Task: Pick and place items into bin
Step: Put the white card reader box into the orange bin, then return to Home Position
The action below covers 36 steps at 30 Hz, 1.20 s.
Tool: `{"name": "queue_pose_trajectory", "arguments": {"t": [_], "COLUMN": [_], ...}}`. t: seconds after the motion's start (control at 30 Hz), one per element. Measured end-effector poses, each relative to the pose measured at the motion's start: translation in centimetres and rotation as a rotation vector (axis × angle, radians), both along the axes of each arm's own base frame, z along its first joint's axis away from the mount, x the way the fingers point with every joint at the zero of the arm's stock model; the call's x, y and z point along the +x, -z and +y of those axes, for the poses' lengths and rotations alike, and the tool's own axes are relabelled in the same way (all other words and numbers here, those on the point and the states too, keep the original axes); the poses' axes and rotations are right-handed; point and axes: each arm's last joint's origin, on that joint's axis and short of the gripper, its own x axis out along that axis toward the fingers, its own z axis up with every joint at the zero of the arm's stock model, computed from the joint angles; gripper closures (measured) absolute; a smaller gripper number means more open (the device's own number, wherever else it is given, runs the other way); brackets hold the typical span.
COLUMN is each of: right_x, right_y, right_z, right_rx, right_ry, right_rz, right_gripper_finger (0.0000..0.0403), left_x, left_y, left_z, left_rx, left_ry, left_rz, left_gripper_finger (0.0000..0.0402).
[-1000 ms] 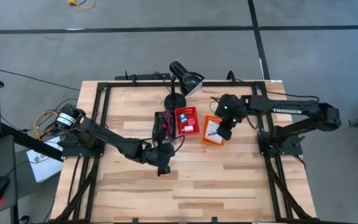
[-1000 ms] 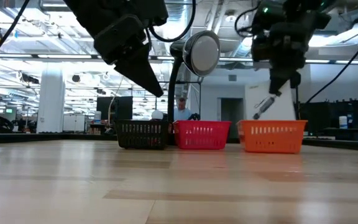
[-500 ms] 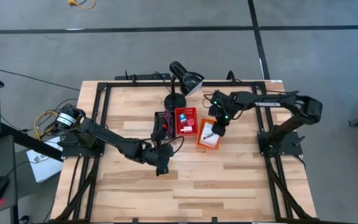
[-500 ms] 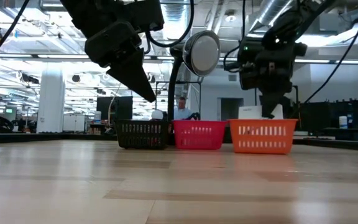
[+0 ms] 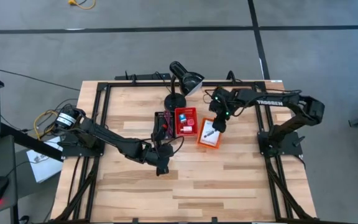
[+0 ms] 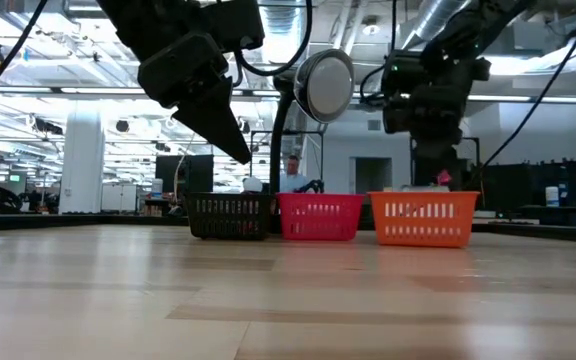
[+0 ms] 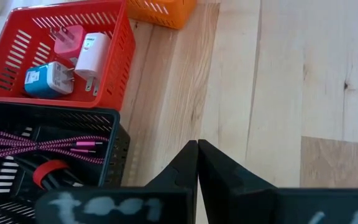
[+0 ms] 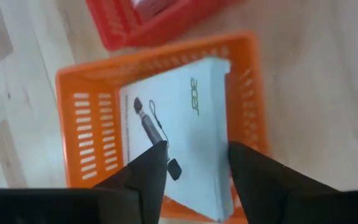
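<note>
An orange bin (image 5: pixel 199 140) stands on the table beside a red bin (image 5: pixel 185 110) and a black bin (image 5: pixel 158 116). In the orange bin lies a white box with a dark stick-like tool (image 8: pixel 148 122) pictured on it. The red bin holds a pink piece (image 7: pixel 67 38), a white piece (image 7: pixel 92 53) and a blue cube (image 7: pixel 45 79). The black bin holds pink-purple cords (image 7: pixel 36 146). My right gripper (image 8: pixel 197 165) is open and empty above the orange bin (image 8: pixel 67 124); it also shows in the high view (image 5: pixel 219 123). My left gripper (image 7: pixel 197 146) is shut and empty above the bare table, near of the black bin (image 5: pixel 162 168).
A black desk lamp (image 5: pixel 182 78) stands at the far side behind the bins, its round head (image 6: pixel 325 85) above them in the low view. A dark frame (image 5: pixel 98 124) runs along the table's sides. Bare wood (image 5: pixel 229 180) lies near of the bins.
My right gripper has gone toward the table's left and dipped over the orange bin, then risen a little. The white box that stood up below it now lies lower in the bin. The orange bin has slid a little toward the table's left.
</note>
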Motion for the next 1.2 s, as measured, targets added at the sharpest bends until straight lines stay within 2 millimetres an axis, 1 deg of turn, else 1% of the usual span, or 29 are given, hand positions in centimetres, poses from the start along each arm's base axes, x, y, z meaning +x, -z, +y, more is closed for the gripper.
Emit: {"name": "queue_pose_trajectory", "arguments": {"t": [0.17, 0.4, 0.5, 0.57, 0.67, 0.77, 0.9, 0.97, 1.0, 1.13, 1.2], "right_x": [0.1, 0.3, 0.4, 0.1, -0.6, -1.7, -3.7, -4.7, -5.1, -7.0, -7.8], "right_y": [-1.7, -4.1, -6.2, -8.0, -10.9, -13.3, -15.4, -15.9, -16.2, -17.1, -17.8], "right_z": [-1.2, -2.2, -2.3, -2.1, -1.7, -1.0, 0.3, 1.1, 1.5, 3.5, 4.6], "right_rx": [-0.042, -0.062, -0.057, -0.064, -0.066, -0.037, 0.016, 0.035, 0.04, 0.031, 0.012], "right_ry": [0.041, 0.023, 0.027, 0.007, 0.008, 0.054, 0.126, 0.146, 0.145, 0.055, 0.018], "right_rz": [-0.033, -0.059, -0.06, -0.06, -0.064, -0.044, -0.006, 0.013, 0.016, 0.035, -0.008], "right_gripper_finger": [0.0233, 0.0249, 0.0257, 0.026, 0.0264, 0.0266, 0.0264, 0.0264, 0.0264, 0.0266, 0.0265], "left_x": [0.0, 0.0, -0.3, -1.1, -2.8, -4.9, -8.1, -9.7, -10.6, -14.8, -17.2], "left_y": [0.0, 0.0, -0.3, -1.4, -3.8, -6.8, -10.8, -12.5, -13.1, -15.4, -16.4], "left_z": [0.0, 0.0, 0.2, 0.5, 1.4, 2.3, 3.4, 3.8, 4.1, 5.7, 6.7], "left_rx": [-0.005, -0.006, 0.018, 0.056, 0.144, 0.218, 0.265, 0.223, 0.185, 0.099, 0.048], "left_ry": [-0.004, -0.003, -0.016, -0.034, -0.07, -0.079, -0.017, 0.005, -0.016, -0.147, -0.228], "left_rz": [-0.001, -0.001, 0.006, 0.021, 0.054, 0.069, 0.068, 0.041, 0.015, -0.085, -0.142], "left_gripper_finger": [0.0401, 0.0401, 0.0401, 0.0401, 0.0401, 0.0401, 0.0401, 0.0402, 0.0401, 0.0401, 0.0401]}}
